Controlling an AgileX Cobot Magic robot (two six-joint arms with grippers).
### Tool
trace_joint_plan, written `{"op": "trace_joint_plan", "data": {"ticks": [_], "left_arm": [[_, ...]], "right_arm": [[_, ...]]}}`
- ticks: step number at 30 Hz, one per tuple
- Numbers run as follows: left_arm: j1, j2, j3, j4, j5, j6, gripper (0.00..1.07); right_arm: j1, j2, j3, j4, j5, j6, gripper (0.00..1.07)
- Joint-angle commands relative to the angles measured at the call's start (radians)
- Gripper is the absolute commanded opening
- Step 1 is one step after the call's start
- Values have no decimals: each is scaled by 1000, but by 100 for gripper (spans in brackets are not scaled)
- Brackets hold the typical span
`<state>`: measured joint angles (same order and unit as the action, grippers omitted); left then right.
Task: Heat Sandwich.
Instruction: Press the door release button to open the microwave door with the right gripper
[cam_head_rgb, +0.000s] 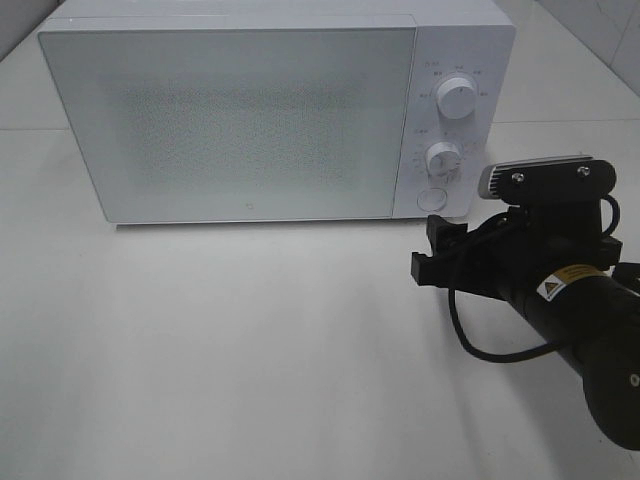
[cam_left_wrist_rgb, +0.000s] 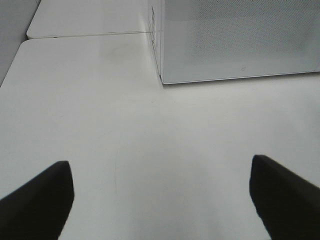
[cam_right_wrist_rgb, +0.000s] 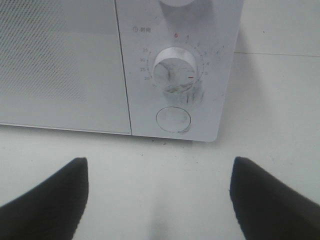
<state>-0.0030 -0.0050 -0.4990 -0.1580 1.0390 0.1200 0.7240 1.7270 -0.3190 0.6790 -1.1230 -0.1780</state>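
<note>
The right arm (cam_head_rgb: 590, 330) comes in over the near right corner of the desk (cam_head_rgb: 250, 350), black, with a looping cable beside it. Its right pincer (cam_head_rgb: 428, 250) hangs above the desk toward the right edge, just in front of the microwave (cam_head_rgb: 240, 120). In the right wrist view the right pincer (cam_right_wrist_rgb: 157, 200) is spread wide, with only bare desk (cam_right_wrist_rgb: 160, 150) between the fingers and nothing in its grip.

The left pincer (cam_left_wrist_rgb: 160, 200) does not show in the high view. Its own camera shows it spread just as wide and holding nothing, above bare desk (cam_left_wrist_rgb: 100, 125) and facing the microwave's (cam_left_wrist_rgb: 240, 40) near left corner.

Beyond a broad stretch of white desk, the microwave stands toward the far edge, its front to the near edge. Its door (cam_head_rgb: 230, 115), a pale panel with a fine dot mesh, is shut. On the panel at the door's right sit a round button (cam_head_rgb: 433, 197) lowest, the lower dial (cam_head_rgb: 443, 160) above it, and the upper dial (cam_head_rgb: 457, 100) at the top. The right wrist view looks straight at the lower dial (cam_right_wrist_rgb: 175, 70) and the button (cam_right_wrist_rgb: 173, 120).

The sandwich shows in no view. The mesh lets nothing through, so I cannot tell whether it lies behind the door.
</note>
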Motion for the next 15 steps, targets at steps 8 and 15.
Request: {"op": "trace_joint_plan", "data": {"ticks": [8,15], "left_arm": [[2,-22,4,-7,-3,-5,89],[2,-22,4,-7,-3,-5,89]], "right_arm": [[24,-2,-3,37,-11,5,76],[24,-2,-3,42,-14,297,76]]}}
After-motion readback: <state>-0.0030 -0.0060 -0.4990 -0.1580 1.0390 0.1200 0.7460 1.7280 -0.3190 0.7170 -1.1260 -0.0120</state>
